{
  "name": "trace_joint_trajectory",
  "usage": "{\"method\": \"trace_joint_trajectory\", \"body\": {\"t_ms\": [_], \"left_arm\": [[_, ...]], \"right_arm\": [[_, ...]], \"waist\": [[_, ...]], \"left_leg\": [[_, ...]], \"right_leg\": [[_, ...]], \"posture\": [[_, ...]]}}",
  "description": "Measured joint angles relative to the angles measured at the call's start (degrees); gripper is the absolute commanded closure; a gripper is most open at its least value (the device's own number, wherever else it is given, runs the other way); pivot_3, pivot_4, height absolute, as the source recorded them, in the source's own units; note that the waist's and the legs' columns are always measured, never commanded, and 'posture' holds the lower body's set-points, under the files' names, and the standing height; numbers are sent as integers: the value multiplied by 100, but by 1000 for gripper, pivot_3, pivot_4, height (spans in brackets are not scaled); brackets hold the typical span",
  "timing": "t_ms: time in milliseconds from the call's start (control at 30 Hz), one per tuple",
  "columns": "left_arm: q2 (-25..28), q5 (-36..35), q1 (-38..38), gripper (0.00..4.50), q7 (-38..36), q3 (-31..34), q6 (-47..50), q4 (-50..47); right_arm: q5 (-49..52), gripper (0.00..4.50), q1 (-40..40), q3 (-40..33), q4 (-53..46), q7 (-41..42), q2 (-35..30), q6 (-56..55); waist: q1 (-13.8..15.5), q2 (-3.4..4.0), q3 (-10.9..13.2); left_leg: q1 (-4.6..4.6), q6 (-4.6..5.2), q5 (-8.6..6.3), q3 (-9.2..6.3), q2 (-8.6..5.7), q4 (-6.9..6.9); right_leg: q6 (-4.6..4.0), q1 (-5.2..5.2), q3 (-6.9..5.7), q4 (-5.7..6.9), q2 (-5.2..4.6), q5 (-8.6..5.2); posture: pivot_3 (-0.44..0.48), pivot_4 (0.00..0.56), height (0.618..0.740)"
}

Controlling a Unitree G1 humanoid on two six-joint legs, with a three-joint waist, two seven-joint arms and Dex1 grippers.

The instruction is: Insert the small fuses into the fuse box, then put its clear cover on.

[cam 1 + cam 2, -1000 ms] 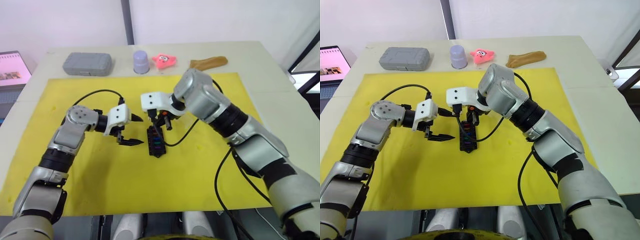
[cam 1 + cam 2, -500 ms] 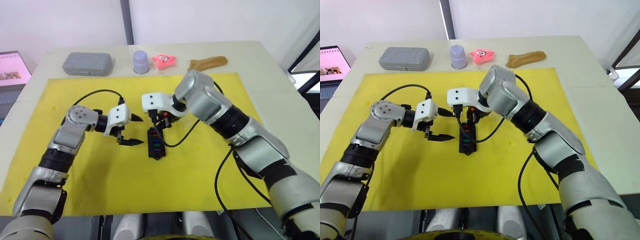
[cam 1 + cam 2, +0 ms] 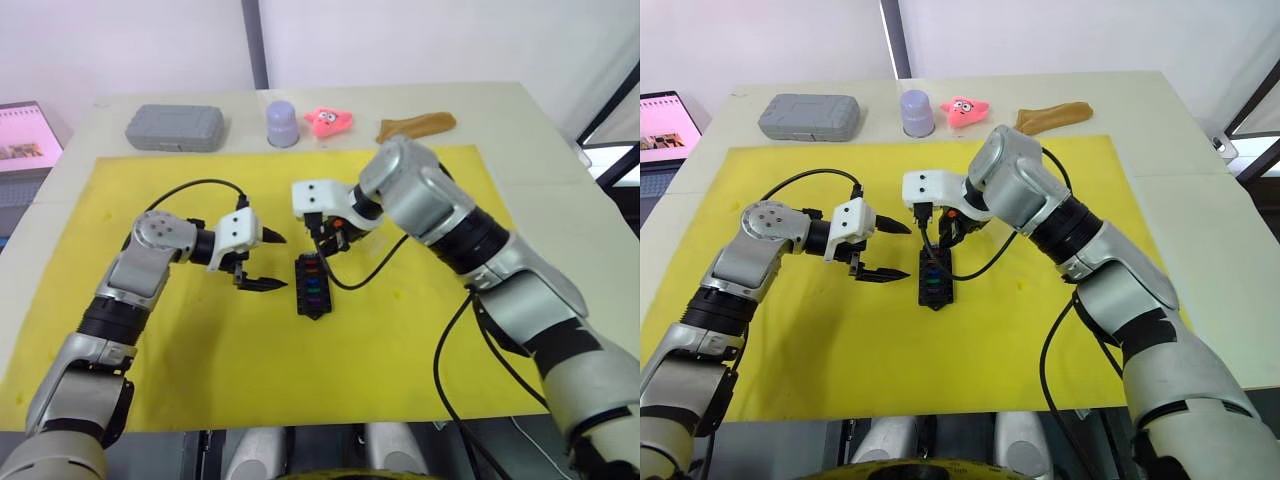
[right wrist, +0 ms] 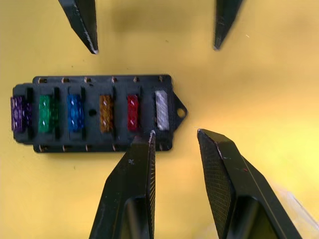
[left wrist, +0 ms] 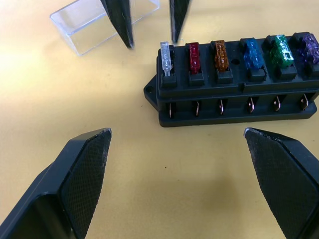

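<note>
The black fuse box (image 3: 311, 284) lies in the middle of the yellow mat (image 3: 200, 350). Its slots hold the small fuses (image 4: 75, 112) in a row: purple, green, blue, orange, red and pale grey. My right gripper (image 4: 175, 138) hovers open over the pale-fuse end of the box, nothing between its fingers. The clear cover (image 5: 94, 24) lies on the mat just beyond that end, behind the right fingertips (image 5: 125, 40). To the left of the box, my left gripper (image 3: 268, 262) is spread wide open, pointing at the box's long side and apart from it.
Along the table's far edge, off the mat, stand a grey case (image 3: 174, 127), a lavender cup (image 3: 281, 122), a pink star toy (image 3: 328, 120) and a brown object (image 3: 415, 125). A laptop screen (image 3: 25, 135) sits at the far left.
My right gripper has opened partway over the fuse box's far end. The left arm and the box have not moved.
</note>
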Motion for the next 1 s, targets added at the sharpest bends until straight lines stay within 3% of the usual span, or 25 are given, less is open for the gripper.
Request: {"method": "trace_joint_trajectory", "body": {"t_ms": [233,367,467,500,533,1000], "left_arm": [[-12,-1,-47,0,21,1,-47,85],[-21,-18,-41,0,36,9,-43,81],[-15,-51,-26,0,56,29,-1,18],[-14,-61,-17,0,70,36,14,-20],[-15,-72,-3,0,83,40,26,-70],[-1,-205,202,0,276,107,409,-462]], "right_arm": [[604,3057,50,-821,-632,-240,-82,292],[1044,3057,983,-1705,-1479,-898,7,-545],[1280,3872,1601,-1797,-1603,-1070,34,-984],[1353,4407,1685,-1863,-1584,-1153,73,-974],[1437,4488,1745,-1954,-1573,-1267,118,-967],[1625,4488,2407,-2000,-1335,-1973,121,-953]], "waist": [[4,0,0],[28,-3,-2],[11,-3,-1],[8,-2,-1],[7,-2,-1],[8,-2,-1]], "left_leg": [[-1,0,0,0,3,-1],[0,0,0,-5,6,0],[1,0,0,2,4,4],[1,0,0,2,5,3],[2,0,0,2,6,2],[4,0,0,3,8,0]], "right_leg": [[0,-1,0,1,0,0],[1,6,-2,-3,-5,0],[1,5,-1,0,-8,1],[1,4,-1,1,-7,1],[1,4,-1,2,-4,1],[1,6,-1,0,-3,1]], "posture": [[0,150,740],[0,150,740],[0,150,740],[0,150,740],[0,150,740],[0,150,740]]}}
